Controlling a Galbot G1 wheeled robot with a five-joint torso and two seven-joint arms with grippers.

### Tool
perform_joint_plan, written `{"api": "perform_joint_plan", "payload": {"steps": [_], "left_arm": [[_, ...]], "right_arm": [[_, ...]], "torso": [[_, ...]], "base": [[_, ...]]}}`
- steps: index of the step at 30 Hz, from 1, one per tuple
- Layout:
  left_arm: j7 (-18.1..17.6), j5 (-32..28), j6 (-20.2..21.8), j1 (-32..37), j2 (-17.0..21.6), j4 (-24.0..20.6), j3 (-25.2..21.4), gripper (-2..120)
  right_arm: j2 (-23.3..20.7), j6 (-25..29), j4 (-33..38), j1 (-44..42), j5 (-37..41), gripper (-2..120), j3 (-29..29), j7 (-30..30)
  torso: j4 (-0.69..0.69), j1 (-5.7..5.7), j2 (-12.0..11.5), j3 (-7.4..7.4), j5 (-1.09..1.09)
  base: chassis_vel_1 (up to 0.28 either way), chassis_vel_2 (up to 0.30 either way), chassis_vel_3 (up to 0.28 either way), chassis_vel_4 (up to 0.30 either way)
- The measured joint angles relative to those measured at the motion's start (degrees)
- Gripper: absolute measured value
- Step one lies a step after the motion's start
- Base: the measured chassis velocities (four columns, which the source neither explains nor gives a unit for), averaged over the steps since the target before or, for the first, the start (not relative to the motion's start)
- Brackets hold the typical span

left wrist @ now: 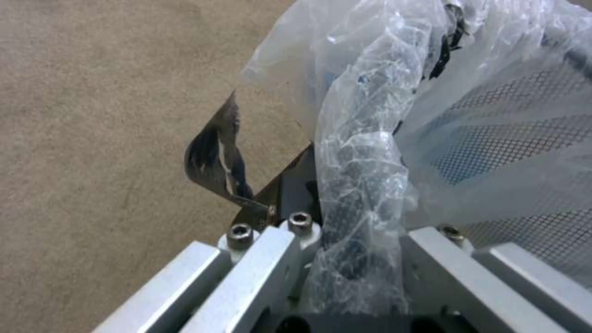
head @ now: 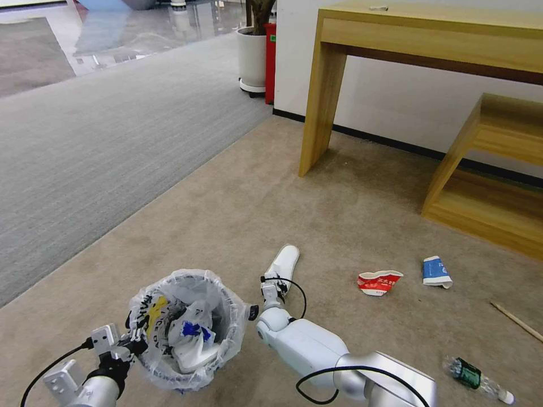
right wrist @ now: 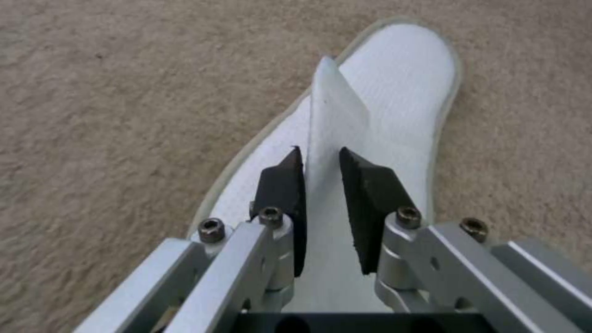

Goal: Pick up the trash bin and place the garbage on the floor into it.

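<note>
The trash bin [head: 226, 297], black mesh lined with a crinkly plastic bag, is held at its left rim by my left gripper [head: 131, 339], shut on the bag-covered rim [left wrist: 360, 152]. A white slipper and a printed plastic bag [head: 192, 333] lie inside it. To its right my right gripper [head: 275, 285] is down on a white slipper [head: 285, 260] on the beige floor [head: 237, 215]. Its black pads [right wrist: 280, 194] are closing on the slipper's raised fold [right wrist: 330, 101]. More garbage lies to the right: a crushed red cup [head: 378, 281], a blue cup [head: 436, 271], a green-label bottle [head: 478, 379] and a wooden stick [head: 517, 321].
A light wooden desk [head: 339, 85] and a low wooden shelf [head: 486, 169] stand against the white wall ahead on the right. A grey carpet strip [head: 85, 141] runs along the left. A white plant pot [head: 251, 56] and a red box [head: 270, 53] stand at the far wall corner.
</note>
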Motion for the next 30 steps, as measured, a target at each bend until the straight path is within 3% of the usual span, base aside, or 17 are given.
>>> {"api": "perform_joint_plan", "payload": {"steps": [7, 11, 30], "left_arm": [[0.0, 0.2, 0.0, 0.2, -0.3, -0.3, 0.0, 1], [0.0, 0.4, 0.0, 0.4, -0.5, -0.6, -0.2, 1], [0.1, 1.6, -0.2, 0.7, -1.3, -0.9, 0.1, 1]], "right_arm": [[-1.4, 0.1, 0.5, -0.2, -0.1, 12, -0.6, -1.7], [-2.9, 0.3, 0.7, -0.2, -0.1, 0, -1.1, -3.0], [-7.0, 1.8, 2.6, -0.9, -1.6, 0, -1.5, -6.3]], "torso": [[0.00, 0.00, 0.0, 0.00, 0.00], [0.00, 0.00, 0.0, 0.00, 0.01], [0.00, 0.00, 0.0, 0.00, 0.01]], "base": [[0.000, 0.000, 0.000, 0.000], [0.000, 0.000, 0.000, 0.000], [0.000, 0.000, 0.000, 0.000]]}}
